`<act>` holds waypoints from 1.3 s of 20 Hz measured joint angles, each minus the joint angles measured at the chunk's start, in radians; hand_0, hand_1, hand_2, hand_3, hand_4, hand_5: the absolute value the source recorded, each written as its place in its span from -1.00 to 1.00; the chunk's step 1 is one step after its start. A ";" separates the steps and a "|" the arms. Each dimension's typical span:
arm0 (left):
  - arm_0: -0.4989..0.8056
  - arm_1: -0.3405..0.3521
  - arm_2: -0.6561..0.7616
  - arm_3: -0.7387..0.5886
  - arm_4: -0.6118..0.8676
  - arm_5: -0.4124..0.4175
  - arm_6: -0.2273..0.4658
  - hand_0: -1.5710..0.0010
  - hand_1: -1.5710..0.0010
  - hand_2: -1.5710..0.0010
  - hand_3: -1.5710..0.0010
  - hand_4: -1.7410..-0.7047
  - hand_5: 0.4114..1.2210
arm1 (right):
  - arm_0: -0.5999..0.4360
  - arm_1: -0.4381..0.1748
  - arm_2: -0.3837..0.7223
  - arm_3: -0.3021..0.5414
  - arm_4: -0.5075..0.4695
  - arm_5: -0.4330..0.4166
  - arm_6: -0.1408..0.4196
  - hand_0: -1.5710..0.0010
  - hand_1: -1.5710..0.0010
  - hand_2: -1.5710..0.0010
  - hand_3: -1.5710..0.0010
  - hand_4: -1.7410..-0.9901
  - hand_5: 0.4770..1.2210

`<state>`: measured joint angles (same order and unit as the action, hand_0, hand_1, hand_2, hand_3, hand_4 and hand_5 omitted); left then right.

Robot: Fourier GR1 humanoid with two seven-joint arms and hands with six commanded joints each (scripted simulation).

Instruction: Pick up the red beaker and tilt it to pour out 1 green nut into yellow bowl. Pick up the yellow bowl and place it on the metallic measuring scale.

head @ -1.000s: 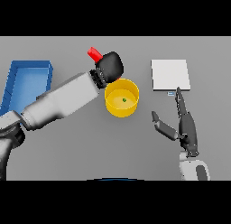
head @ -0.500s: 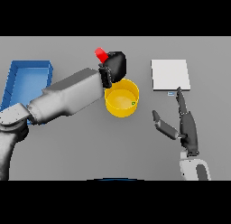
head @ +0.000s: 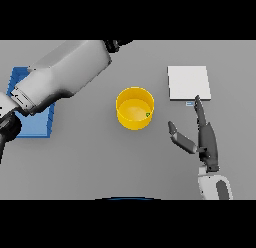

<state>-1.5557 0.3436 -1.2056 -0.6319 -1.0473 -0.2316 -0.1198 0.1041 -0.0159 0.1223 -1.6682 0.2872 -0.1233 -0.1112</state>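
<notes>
The yellow bowl (head: 135, 108) stands upright mid-table with a small green nut (head: 148, 114) inside, by its right wall. Right of it and further back lies the flat metallic scale (head: 188, 83). My left arm reaches across the upper left, and only a dark sliver of my left hand (head: 120, 43) shows at the scene's top edge. The red beaker is out of sight. Right of the bowl, just in front of the scale, my right hand (head: 204, 138) hovers open, with its fingers straight and its thumb spread toward the bowl, holding nothing.
A blue tray (head: 36, 126) sits at the left edge of the table, partly covered by my left forearm (head: 65, 79).
My left arm has lifted up and back, taking the hand and the red beaker past the top edge. The bowl is now uncovered. The right hand has stayed put.
</notes>
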 measured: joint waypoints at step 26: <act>0.758 0.394 0.852 -0.281 0.907 0.497 0.578 -1.00 -1.00 -1.00 -0.85 -1.00 1.00 | -0.029 -0.050 0.005 0.022 -0.021 0.063 -0.011 1.00 1.00 1.00 1.00 0.41 -0.51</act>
<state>-0.7982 0.7373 -0.3540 -0.9133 -0.1407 0.2656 0.4587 0.0756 -0.0658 0.1274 -1.6458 0.2660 -0.0604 -0.1223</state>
